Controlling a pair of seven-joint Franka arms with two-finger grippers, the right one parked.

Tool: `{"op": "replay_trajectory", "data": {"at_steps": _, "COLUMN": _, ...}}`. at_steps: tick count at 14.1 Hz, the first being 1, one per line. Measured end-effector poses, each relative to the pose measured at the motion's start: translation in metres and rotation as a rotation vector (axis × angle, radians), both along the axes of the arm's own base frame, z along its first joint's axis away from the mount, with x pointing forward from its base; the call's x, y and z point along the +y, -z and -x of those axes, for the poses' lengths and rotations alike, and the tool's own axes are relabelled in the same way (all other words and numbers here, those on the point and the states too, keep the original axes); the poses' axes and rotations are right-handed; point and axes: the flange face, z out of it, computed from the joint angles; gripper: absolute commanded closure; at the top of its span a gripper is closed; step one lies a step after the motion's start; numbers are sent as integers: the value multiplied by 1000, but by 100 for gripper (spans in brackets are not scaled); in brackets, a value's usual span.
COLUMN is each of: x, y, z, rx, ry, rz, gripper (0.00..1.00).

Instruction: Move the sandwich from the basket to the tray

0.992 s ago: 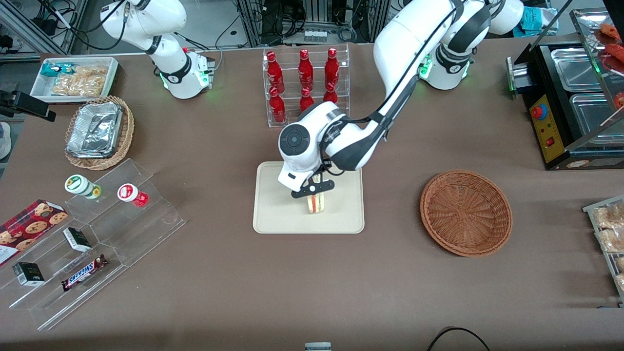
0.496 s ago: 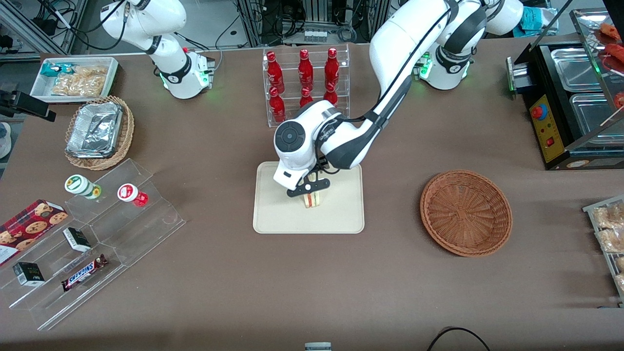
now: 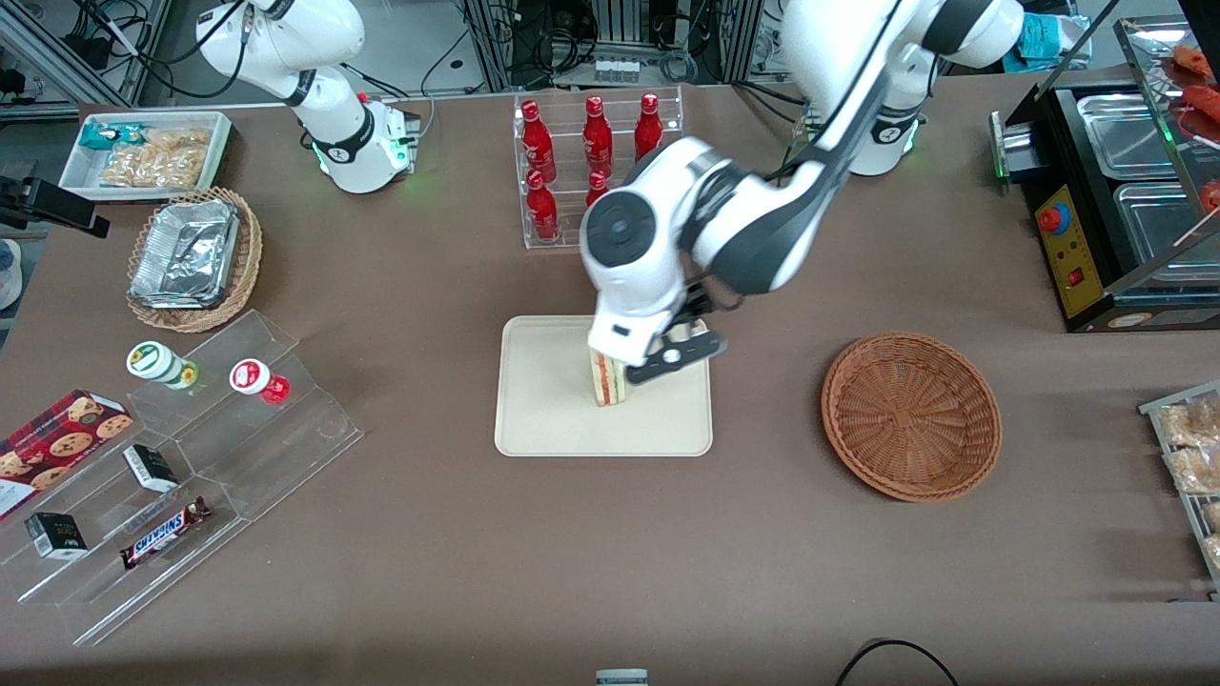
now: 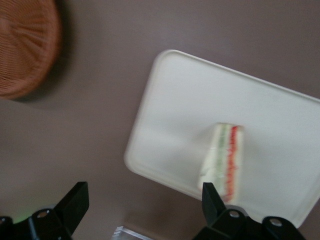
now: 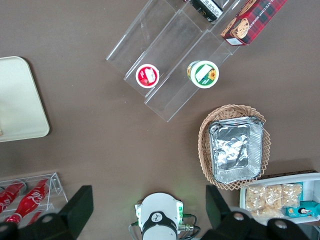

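The sandwich (image 3: 610, 379) stands on its edge on the cream-beige tray (image 3: 548, 419), its red, orange and green filling facing up. It also shows in the left wrist view (image 4: 225, 157), resting free on the tray (image 4: 185, 100). My left gripper (image 3: 664, 354) hangs above the tray, beside the sandwich toward the basket, and it is raised clear of the sandwich. In the wrist view the gripper (image 4: 142, 200) is open wide with nothing between its fingers (image 4: 75, 200). The reddish-brown wicker basket (image 3: 910, 414) lies empty toward the working arm's end of the table and also shows in the wrist view (image 4: 25, 45).
A clear rack of red bottles (image 3: 596, 157) stands farther from the front camera than the tray. Toward the parked arm's end are a tan basket with a foil container (image 3: 191, 257), a white bin of snacks (image 3: 148, 152) and a stepped acrylic stand (image 3: 191, 467) with cups and candy.
The gripper, which held the sandwich on the tray, has opened, let go, risen and swung toward the basket. The sandwich stays standing on the tray.
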Motion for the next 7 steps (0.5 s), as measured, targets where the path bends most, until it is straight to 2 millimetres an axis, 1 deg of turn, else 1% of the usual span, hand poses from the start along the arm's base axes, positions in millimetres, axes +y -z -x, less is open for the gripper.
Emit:
{"op": "replay_trajectory", "data": {"at_steps": 1, "x": 40, "y": -23, "z": -5, "rx": 18, "ry": 24, "rz": -2, "gripper": 0}}
{"op": "replay_trajectory", "data": {"at_steps": 3, "x": 129, "y": -59, "z": -8, "rx": 66, "ry": 38, "rz": -7, "gripper": 0}}
{"op": "replay_trajectory", "data": {"at_steps": 4, "x": 173, "y": -74, "z": -7, "rx": 94, "ry": 40, "rz": -6, "gripper": 0}}
{"op": "replay_trajectory", "data": {"at_steps": 7, "x": 278, "y": -103, "z": -10, "rx": 158, "ry": 74, "rz": 28, "gripper": 0}}
